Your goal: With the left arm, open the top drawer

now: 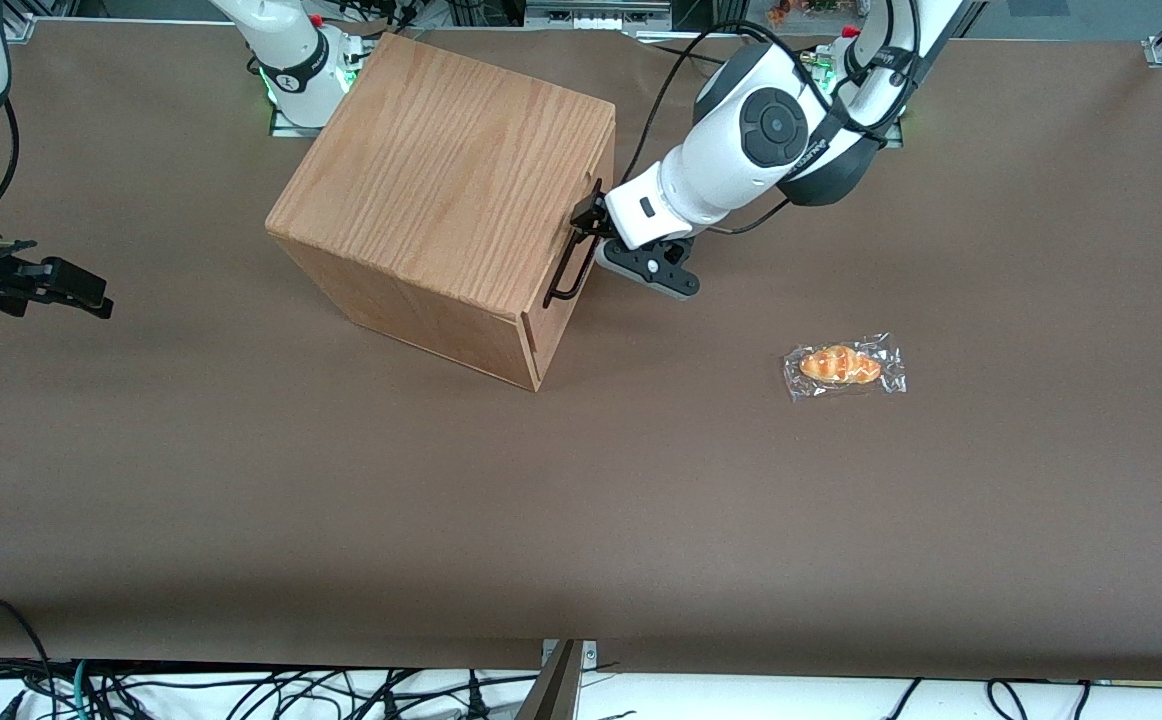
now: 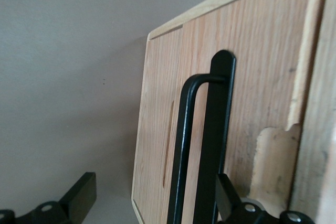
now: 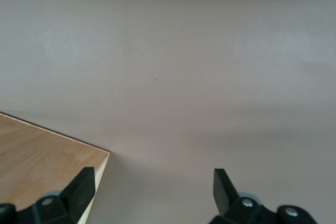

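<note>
The oak-grain box (image 1: 441,190) stands on the brown table with its front turned toward the working arm's end. The top drawer (image 1: 601,165) is flush with the box; its front also shows in the left wrist view (image 2: 157,129). Its thin black bar handle (image 1: 566,270) runs along that front. The left arm (image 1: 771,130) reaches down to the handle. Its gripper (image 1: 589,215) is at the end of the handle farther from the front camera. In the left wrist view the gripper (image 2: 155,203) is open, with the handle bar (image 2: 180,150) between the fingertips (image 2: 79,198), close to one of them.
A croissant in a clear wrapper (image 1: 844,366) lies on the table toward the working arm's end, nearer the front camera than the gripper. The brown table cover (image 1: 581,520) stretches between the box and the front edge.
</note>
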Available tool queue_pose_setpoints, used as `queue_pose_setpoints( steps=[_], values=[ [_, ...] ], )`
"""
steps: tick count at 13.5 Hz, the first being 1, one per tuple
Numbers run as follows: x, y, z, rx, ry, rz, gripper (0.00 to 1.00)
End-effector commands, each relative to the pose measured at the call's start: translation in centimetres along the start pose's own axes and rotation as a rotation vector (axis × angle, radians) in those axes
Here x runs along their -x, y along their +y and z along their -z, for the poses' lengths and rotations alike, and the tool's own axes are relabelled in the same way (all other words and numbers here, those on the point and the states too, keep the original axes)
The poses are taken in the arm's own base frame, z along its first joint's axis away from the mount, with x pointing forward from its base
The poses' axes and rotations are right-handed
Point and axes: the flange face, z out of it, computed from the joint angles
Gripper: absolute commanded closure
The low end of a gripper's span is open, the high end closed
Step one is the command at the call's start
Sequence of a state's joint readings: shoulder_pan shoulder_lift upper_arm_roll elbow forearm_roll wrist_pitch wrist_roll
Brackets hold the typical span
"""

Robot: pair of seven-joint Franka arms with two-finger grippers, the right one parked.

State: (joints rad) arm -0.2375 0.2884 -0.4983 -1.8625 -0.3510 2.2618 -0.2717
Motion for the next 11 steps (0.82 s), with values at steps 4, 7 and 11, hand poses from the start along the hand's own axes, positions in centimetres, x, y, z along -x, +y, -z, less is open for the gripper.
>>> queue_pose_setpoints(
  steps=[4, 7, 11],
  values=[
    [0.5, -0.9, -2.6, -0.076, 0.007, -0.062, 0.00],
    [0.6, -0.8, -2.9, -0.076, 0.003, -0.063, 0.00],
    [0.8, -1.2, -3.4, -0.083, -0.008, -0.060, 0.00]
  ],
)
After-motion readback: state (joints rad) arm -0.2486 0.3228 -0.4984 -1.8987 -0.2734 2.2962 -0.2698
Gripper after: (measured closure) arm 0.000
